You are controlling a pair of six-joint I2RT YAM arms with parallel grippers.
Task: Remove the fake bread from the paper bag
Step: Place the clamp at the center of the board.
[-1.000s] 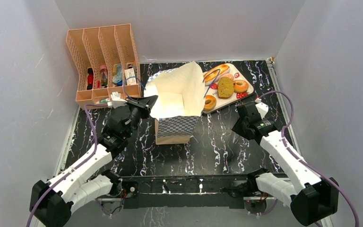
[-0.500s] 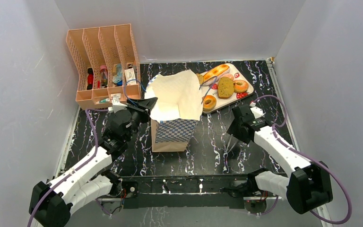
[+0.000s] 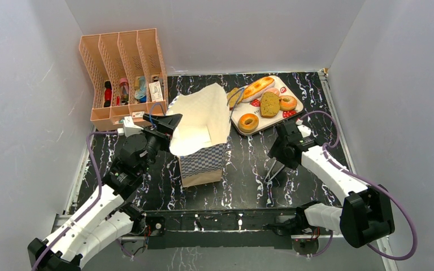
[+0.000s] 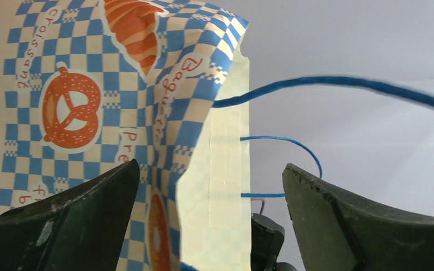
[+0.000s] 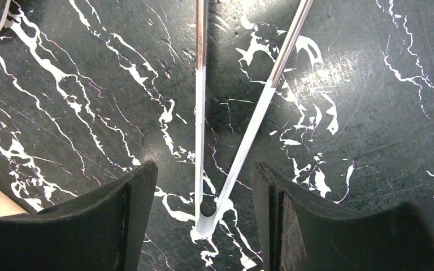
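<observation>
Seemingly we are nearly done: the bread lies on the tray behind the bag, and we see none inside. Our left claw is spread wide at its rim; our right claw stands apart, tongs loose between

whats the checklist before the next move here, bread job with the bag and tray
1. Fake bread out on the tray: ok, the loaf, slice and rings lie on it.
2. Paper bag empty inside: cannot tell, the top view shows white lining but not the bottom.
3. Paper bag standing: ok, on its base with the mouth open.
4. Left gripper clear of the bag: no, a blue handle loops over it; jaws wide, the bag's edge between them untouched.
5. Right gripper clear of the tongs: ok, jaws apart, a gap on either side of the tongs.
</observation>
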